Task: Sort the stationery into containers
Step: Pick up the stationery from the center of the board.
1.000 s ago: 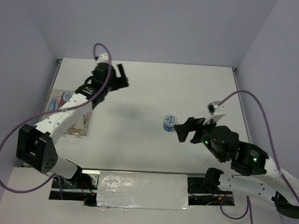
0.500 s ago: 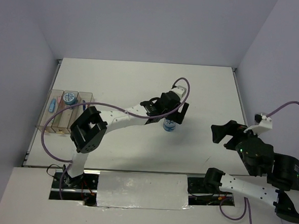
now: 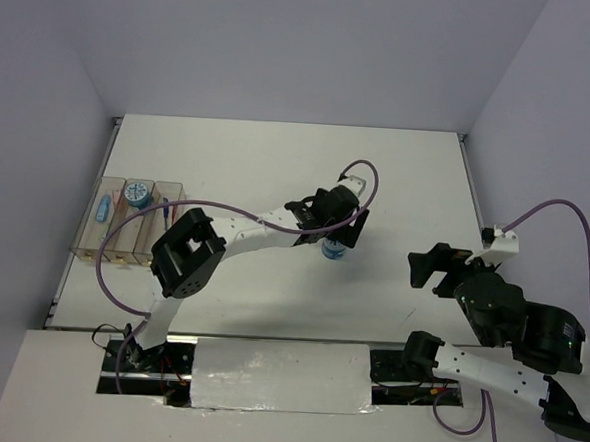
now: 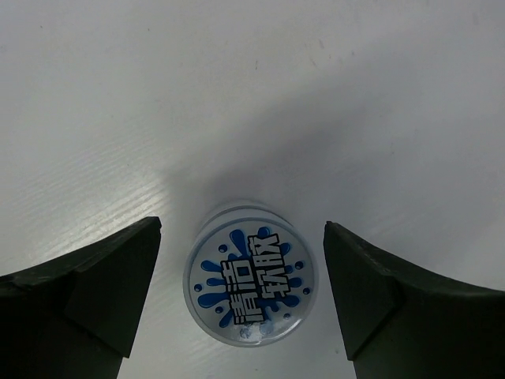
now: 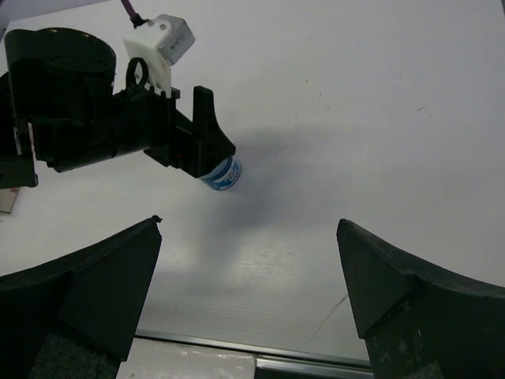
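Observation:
A round blue roll (image 4: 248, 284) with a patterned white top stands upright on the white table, also visible as the roll (image 3: 334, 248) in the top view and the roll (image 5: 223, 175) in the right wrist view. My left gripper (image 4: 241, 227) is open and straddles it, one finger on each side, touching neither. From above, the left gripper (image 3: 338, 232) covers most of the roll. The containers (image 3: 113, 242), amber-tinted bins, sit at the left with a second roll (image 3: 136, 192) and a light-blue bar (image 3: 103, 209) inside. My right gripper (image 3: 432, 267) hangs open and empty to the right.
The left arm (image 3: 255, 227) stretches across the table from the left side towards the middle, trailing a purple cable. The table's metal front edge (image 5: 316, 367) lies just below the right gripper (image 5: 248, 223). Grey walls close in the back and both sides.
My left arm has swung from the bins at the back left over to the roll in the middle. My right gripper has drawn back from the roll towards the right.

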Motion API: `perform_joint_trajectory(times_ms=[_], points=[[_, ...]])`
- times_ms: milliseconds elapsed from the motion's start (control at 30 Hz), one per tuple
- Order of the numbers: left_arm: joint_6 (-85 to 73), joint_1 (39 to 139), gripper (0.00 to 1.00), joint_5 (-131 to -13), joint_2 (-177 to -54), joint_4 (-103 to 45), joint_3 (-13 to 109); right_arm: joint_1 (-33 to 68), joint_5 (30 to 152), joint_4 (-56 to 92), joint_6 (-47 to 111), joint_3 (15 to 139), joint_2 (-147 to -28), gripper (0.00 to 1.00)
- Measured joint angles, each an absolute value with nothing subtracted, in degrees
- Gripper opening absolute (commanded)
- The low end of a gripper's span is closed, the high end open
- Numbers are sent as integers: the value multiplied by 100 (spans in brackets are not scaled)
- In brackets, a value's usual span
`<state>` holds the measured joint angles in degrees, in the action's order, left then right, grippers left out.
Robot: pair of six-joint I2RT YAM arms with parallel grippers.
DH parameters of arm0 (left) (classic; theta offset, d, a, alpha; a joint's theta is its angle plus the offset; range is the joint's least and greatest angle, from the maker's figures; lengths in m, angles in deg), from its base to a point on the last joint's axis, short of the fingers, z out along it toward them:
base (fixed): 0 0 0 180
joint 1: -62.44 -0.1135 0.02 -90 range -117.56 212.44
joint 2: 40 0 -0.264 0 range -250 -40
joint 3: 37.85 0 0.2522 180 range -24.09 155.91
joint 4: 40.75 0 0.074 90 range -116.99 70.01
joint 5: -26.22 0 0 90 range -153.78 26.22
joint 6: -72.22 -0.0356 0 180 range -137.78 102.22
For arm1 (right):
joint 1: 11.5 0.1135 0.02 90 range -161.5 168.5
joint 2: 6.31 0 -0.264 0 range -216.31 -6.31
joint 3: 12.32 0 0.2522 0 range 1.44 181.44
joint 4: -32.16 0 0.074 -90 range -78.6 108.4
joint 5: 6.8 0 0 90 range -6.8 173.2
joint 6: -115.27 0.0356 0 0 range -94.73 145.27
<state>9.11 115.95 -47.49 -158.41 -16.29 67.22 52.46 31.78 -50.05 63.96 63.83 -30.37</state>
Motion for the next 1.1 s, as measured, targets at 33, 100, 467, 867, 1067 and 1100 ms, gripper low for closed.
perform_joint_trajectory(times_ms=[33,100,467,867,1067,1100], points=[[913,11602,95,-4749,-15867,-1631,6685,5246,3194,-4963,6357,6370,-3048,100],[918,11617,88,-4753,-15878,-1631,6573,5246,3222,-4878,6291,6367,-3078,100],[944,11703,0,-4694,-15797,-1867,6184,5246,3314,-4633,6077,6263,-3124,100],[2153,9213,0,-2648,-12316,-199,4591,5246,3666,-3921,5655,5799,-3131,100],[2810,6087,0,-1971,-10987,308,3653,5246,3880,-3374,5284,5758,-3443,100],[2920,5882,0,-1973,-11017,458,3566,5246,3902,-3302,5231,5760,-3539,100]])
